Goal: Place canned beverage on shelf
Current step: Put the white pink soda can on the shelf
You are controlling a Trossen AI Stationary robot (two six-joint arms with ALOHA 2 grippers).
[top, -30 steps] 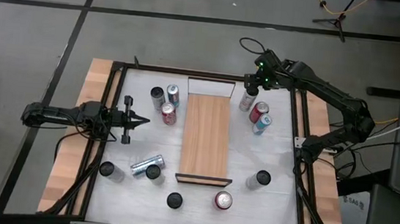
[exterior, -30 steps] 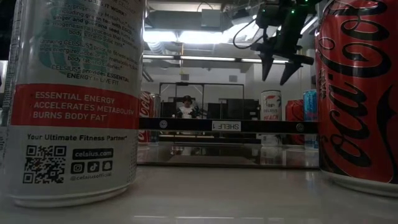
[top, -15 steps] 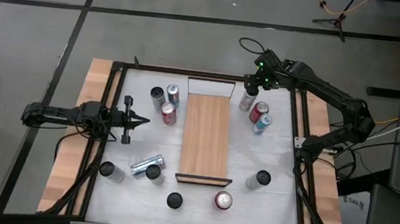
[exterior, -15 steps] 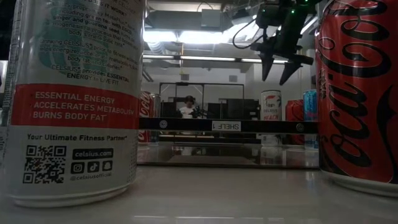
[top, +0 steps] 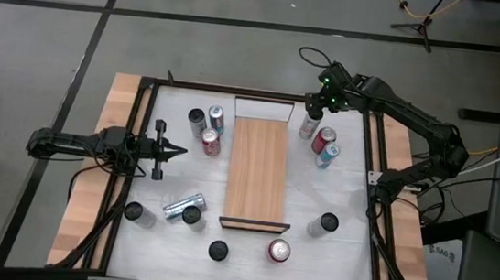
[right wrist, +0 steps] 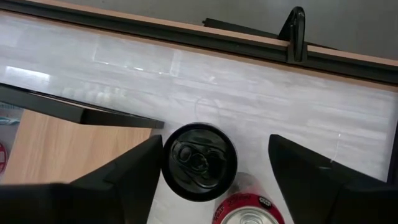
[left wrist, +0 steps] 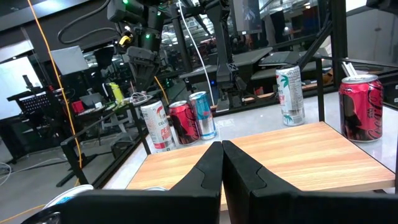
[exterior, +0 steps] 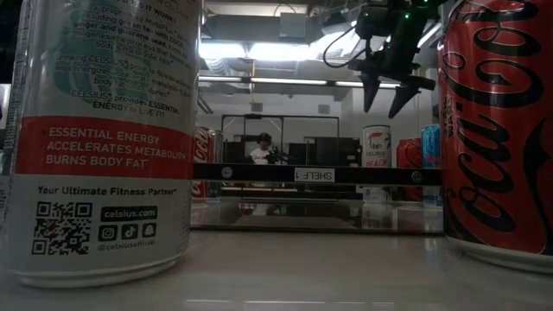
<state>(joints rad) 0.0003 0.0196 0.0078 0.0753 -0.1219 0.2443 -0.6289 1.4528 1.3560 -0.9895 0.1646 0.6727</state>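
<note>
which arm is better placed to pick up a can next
The right. Its gripper hangs with open jaws over the black-topped can beside the light-brown wooden shelf. The left gripper is shut, waiting at the table's left side.

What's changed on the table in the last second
Nothing visibly moved. The right gripper still hangs open above the black-topped can by the shelf, without gripping it, and the left gripper stays shut at the table's left.

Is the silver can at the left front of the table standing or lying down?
Lying down: the silver can shows its long side from above, beside upright black-topped cans.
</note>
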